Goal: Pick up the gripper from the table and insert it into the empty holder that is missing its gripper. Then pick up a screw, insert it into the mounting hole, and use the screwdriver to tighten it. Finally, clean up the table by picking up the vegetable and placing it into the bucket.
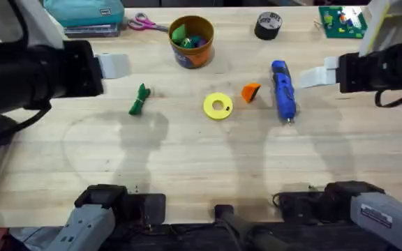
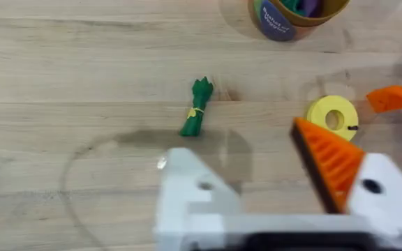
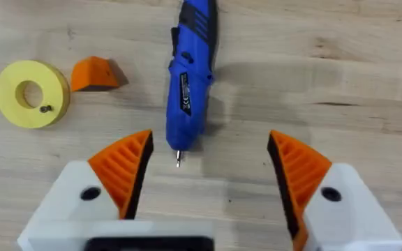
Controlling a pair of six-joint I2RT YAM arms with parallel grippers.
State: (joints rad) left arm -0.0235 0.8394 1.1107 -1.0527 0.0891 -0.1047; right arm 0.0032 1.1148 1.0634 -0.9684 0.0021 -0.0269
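Observation:
The loose orange gripper [image 1: 250, 92] lies on the table between a yellow disc [image 1: 218, 106] and the blue screwdriver [image 1: 283, 90]. The green vegetable [image 1: 139, 100] lies left of the disc, and the orange bucket [image 1: 191, 40] stands behind it. My left gripper [image 1: 114, 65] hovers open at the left. In the left wrist view one of its white fingers is the bare holder [image 2: 187, 192], while the other carries an orange pad [image 2: 330, 160]. My right gripper [image 3: 210, 143] is open, both pads on, just off the screwdriver's [image 3: 190, 77] tip. A small screw [image 3: 45, 109] rests on the disc.
A black tape roll [image 1: 268, 25], scissors [image 1: 145, 23], a teal box [image 1: 82, 14] and a green board [image 1: 342, 21] line the far edge. The bucket holds several coloured toys. Bare wood stretches across the table's near half.

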